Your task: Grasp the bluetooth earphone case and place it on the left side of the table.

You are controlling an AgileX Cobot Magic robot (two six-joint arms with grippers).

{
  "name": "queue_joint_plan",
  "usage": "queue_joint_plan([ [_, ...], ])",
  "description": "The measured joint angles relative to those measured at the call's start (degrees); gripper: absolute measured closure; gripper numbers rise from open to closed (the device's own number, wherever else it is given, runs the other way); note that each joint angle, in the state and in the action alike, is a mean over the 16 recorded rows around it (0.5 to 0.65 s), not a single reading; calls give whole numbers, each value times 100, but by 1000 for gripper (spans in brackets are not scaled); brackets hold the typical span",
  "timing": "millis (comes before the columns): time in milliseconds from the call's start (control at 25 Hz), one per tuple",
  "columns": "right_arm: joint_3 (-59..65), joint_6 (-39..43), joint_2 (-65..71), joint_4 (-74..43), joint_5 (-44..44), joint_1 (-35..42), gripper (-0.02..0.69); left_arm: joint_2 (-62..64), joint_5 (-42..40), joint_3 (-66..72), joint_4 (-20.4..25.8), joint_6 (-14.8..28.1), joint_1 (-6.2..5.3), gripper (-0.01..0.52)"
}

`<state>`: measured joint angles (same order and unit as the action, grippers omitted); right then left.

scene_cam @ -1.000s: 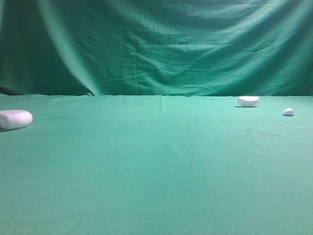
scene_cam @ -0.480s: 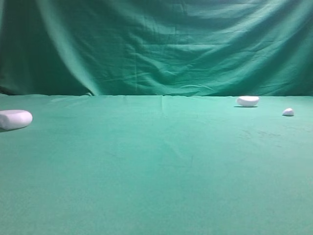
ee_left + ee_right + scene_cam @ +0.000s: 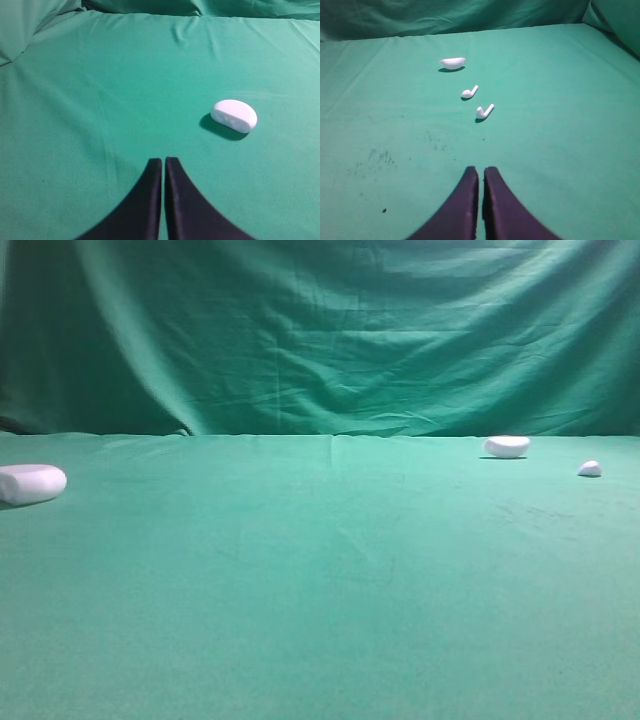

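**A:** On the far left of the tabletop, in the high view, lies the bluetooth earphone case, flat on the cloth and cut by the frame's edge; the left wrist view has it ahead and to the right of the left end effector, well apart from it.

**B:** And the fingers?

**A:** Pressed together on both arms, pinching nothing; the right end effector is closed over bare cloth.

**B:** So what could go wrong?

**A:** I judge the case to be already where the task wants it; the danger is a needless further move. Closed tips sweeping low could knock the smooth rounded shell and send it sliding; I cannot tell how near the tabletop's edge it sits, since the high view cuts off there.

**B:** Anything to mistake it for?

**A:** Yes; the white bean-shaped piece on the right is similar in colour, and two earbuds lie near it; a grab at any of those would take the wrong object.

**B:** The surface?

**A:** Green cloth, loosely laid; a crease runs ahead of the left tips and could snag or drag; dark specks dot the right side.

**B:** The room?

**A:** Only a green draped backdrop, folded and shadowed at the left; the light is dim and soft; nothing beyond it shows.
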<state>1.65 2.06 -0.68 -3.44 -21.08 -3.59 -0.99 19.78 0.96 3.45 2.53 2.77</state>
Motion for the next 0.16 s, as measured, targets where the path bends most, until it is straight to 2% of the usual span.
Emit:
queue_joint_plan([
  [160, 0, 1, 0, 0, 0, 0, 665, 0, 0, 0, 0, 0, 0, 514],
])
